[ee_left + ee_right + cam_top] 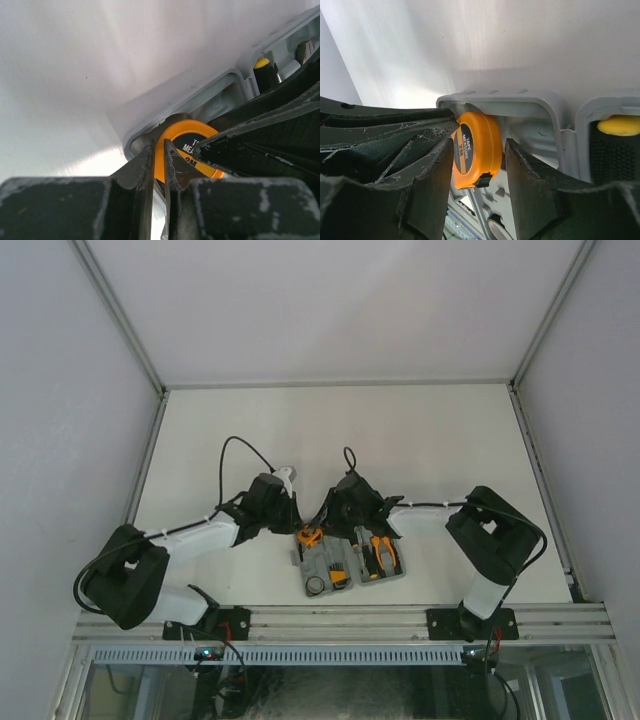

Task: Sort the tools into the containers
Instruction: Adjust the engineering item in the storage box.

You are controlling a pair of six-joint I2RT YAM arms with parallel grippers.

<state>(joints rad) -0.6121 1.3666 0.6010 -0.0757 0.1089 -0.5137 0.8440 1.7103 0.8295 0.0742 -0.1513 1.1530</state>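
The grey tool case (343, 577) lies open near the table's front edge. The round orange tape measure (311, 536) stands on edge at the far left corner of the case (520, 100). My right gripper (481, 145) is open around the tape measure (480, 142); its left finger touches it and the right finger stands apart. My left gripper (158, 145) is nearly shut, with only a thin slit and nothing in it. Its tips are against the tape measure (176, 134). Orange-handled pliers (381, 553) lie in the right half. A yellow-capped black screwdriver (620, 145) lies in the neighbouring recess.
Both grippers (297, 527) (330, 525) crowd together over the case's far edge. A small black ring (316, 586) lies in the left half. White walls enclose the table; a metal rail (340, 620) runs along the near edge.
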